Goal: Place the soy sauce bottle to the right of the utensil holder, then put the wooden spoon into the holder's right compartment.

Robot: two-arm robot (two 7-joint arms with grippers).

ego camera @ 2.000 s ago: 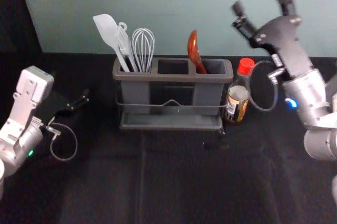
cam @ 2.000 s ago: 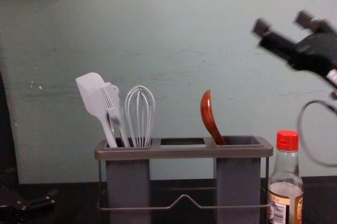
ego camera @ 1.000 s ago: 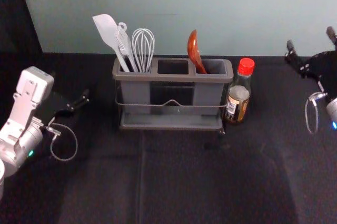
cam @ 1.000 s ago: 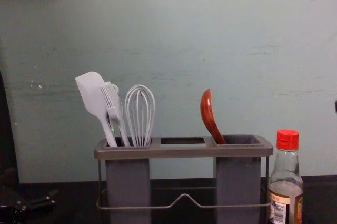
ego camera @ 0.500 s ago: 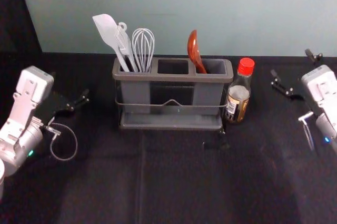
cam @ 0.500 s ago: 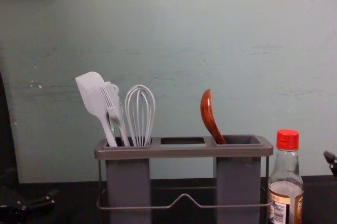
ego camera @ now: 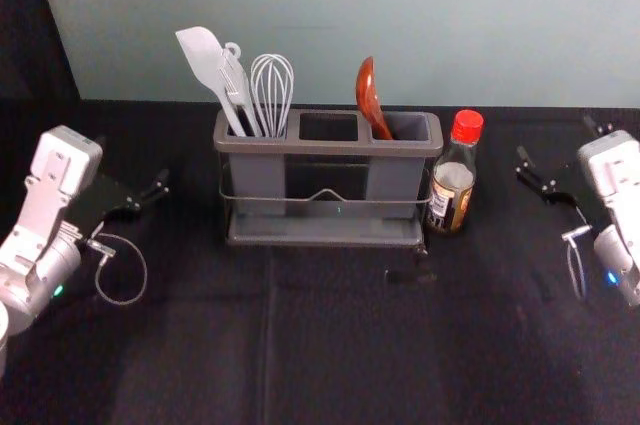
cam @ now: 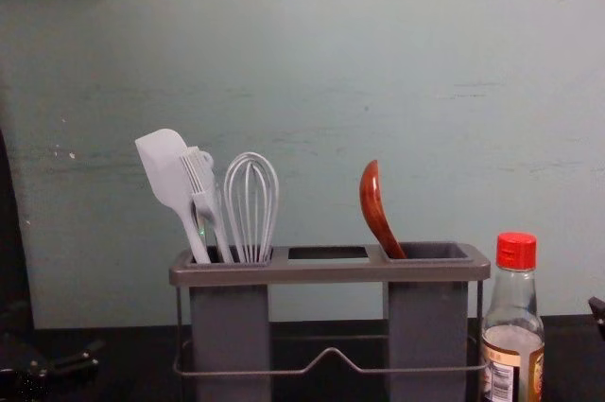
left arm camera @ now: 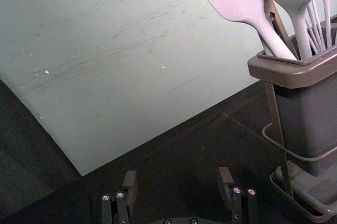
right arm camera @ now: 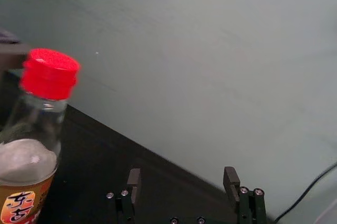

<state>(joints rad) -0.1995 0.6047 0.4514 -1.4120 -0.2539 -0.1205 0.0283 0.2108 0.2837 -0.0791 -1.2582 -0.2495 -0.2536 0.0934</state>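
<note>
The utensil holder (ego camera: 330, 145) stands mid-table. In its right compartment the wooden spoon (ego camera: 369, 100) leans with its bowl up; the chest view has the spoon (cam: 376, 208) there too. Upright beside the holder's right end is the red-capped soy sauce bottle (ego camera: 454, 175), which the right wrist view also catches as a bottle (right arm camera: 45, 108). Right of the bottle, apart from it, my right gripper (ego camera: 562, 157) is open and empty, as the right wrist view of the gripper (right arm camera: 181, 192) confirms. My left gripper (ego camera: 135, 173), seen again as the gripper (left arm camera: 179, 192), rests open and empty at the left.
The holder's left compartment carries a white spatula (ego camera: 205, 60), a brush (ego camera: 238, 88) and a whisk (ego camera: 272, 90). Behind the dark-covered table (ego camera: 330, 345) rises a pale green wall (ego camera: 380, 5). A thin dark cable (right arm camera: 310, 187) crosses the right wrist view.
My right gripper has come down from above the bottle's right side, swung out to the right and lowered beside the table's right part. Left arm, bottle, spoon and holder have not moved.
</note>
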